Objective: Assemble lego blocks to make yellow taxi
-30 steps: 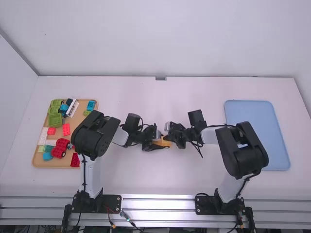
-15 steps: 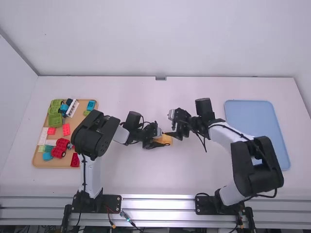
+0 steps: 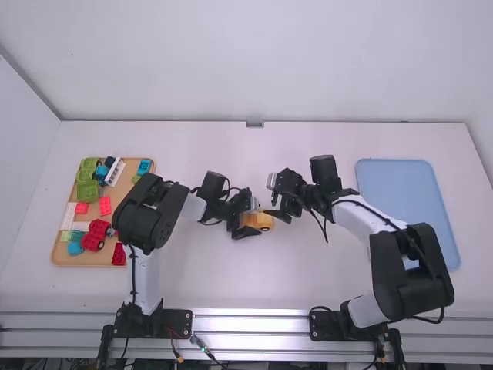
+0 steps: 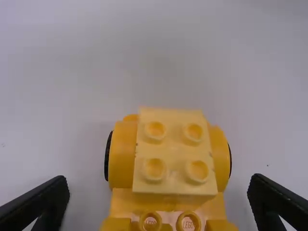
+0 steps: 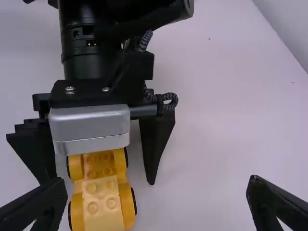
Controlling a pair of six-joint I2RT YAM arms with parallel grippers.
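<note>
Plainly, left end effector (image 3: 257, 220) gapes around yellow car (image 4: 175, 156).

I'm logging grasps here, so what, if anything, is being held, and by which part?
Nothing. The left gripper has its jaws open around the yellow car, with a gap each side; the right gripper is open too.

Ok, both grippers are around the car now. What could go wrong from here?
The left gripper stands open with a finger out on each side of the yellow car; closing off-centre might push it sideways.

The car has wheels and neither gripper clamps it, so a light bump could roll it.

The right gripper is open close to the left one, so the two might knock together if both move in on the car.
</note>
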